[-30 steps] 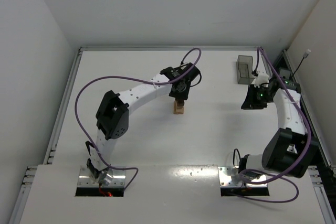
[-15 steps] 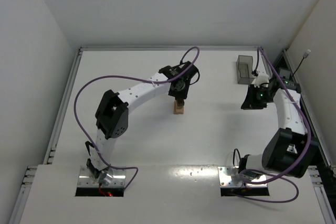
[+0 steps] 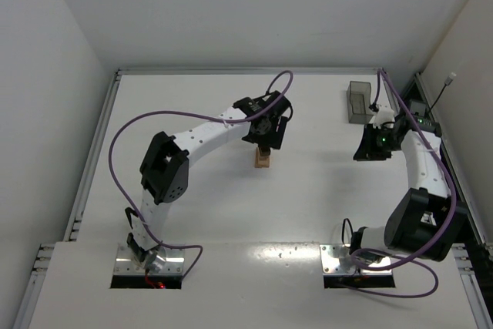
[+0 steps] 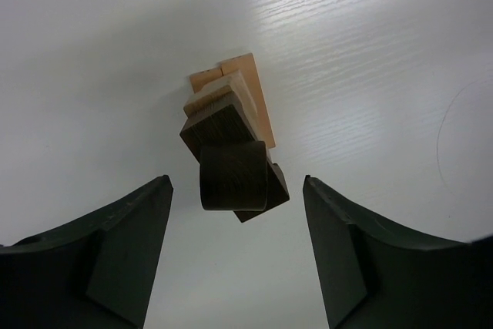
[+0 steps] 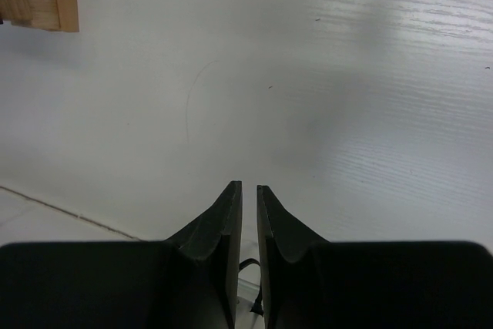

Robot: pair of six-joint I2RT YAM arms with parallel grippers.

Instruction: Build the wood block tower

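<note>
On the white table (image 3: 192, 213), mid-board, my 2 arms stand well apart, the tower between them but far nearer my left. My right gripper (image 5: 248, 194) hangs near the grey bin (image 3: 358, 102), its jaws drawn to a narrow slit with nothing in them. My left gripper (image 3: 264, 138) hovers right above the tower (image 4: 227, 113), its jaws wide on either side and touching no wood. The stack stands on its own: light tan blocks below, dark brown above, with a square-edged dark piece (image 4: 233, 175) on top, set slightly askew. I cannot count the layers from here. The top view shows no loose wood blocks on the table, so I judge the building all but done, with lifting my left arm clear as the remaining step.
</note>
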